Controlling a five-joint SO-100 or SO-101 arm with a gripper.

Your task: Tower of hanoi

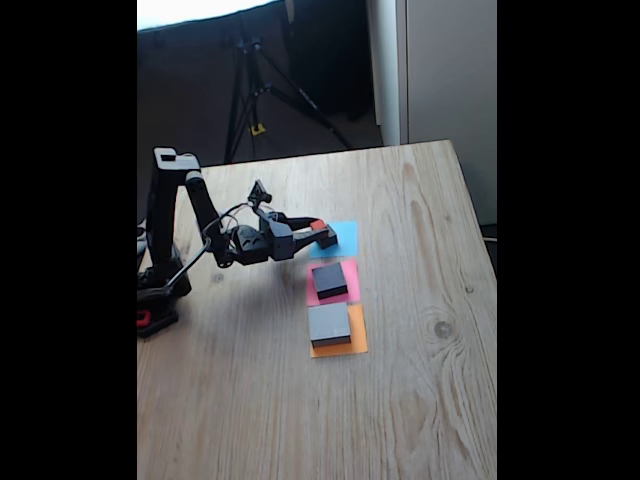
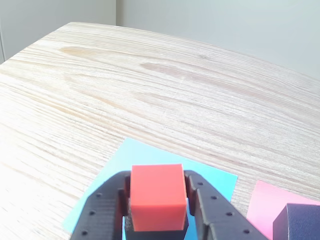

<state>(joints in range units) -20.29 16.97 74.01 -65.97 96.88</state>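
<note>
The red cube (image 2: 157,196) is clamped between the gripper (image 2: 158,212) fingers, one black finger (image 2: 102,210) pressed to each side, so the jaws are narrowed right down onto it. In the wrist view it sits square between them, hanging over the blue paper (image 2: 150,155). In the fixed view the same thing: gripper (image 1: 318,231) over the left edge of the blue paper (image 1: 343,236), cube (image 1: 317,226) just a red fleck at the tip.

I can't tell if the cube is touching the paper or held just above it, neither view settles that.

What the next move turns on, as I read it: the cube has no long axis, so orientation doesn't matter. It's all about which way to carry it. The other spots line up toward the camera in the fixed view: black block (image 1: 329,279) on the pink paper (image 1: 349,272) next door, then the grey block (image 1: 329,324) on the orange paper (image 1: 353,343). In the wrist view the black block's corner (image 2: 300,222) peeks in at the lower right.

No brands, labels or readable writing on anything.
</note>
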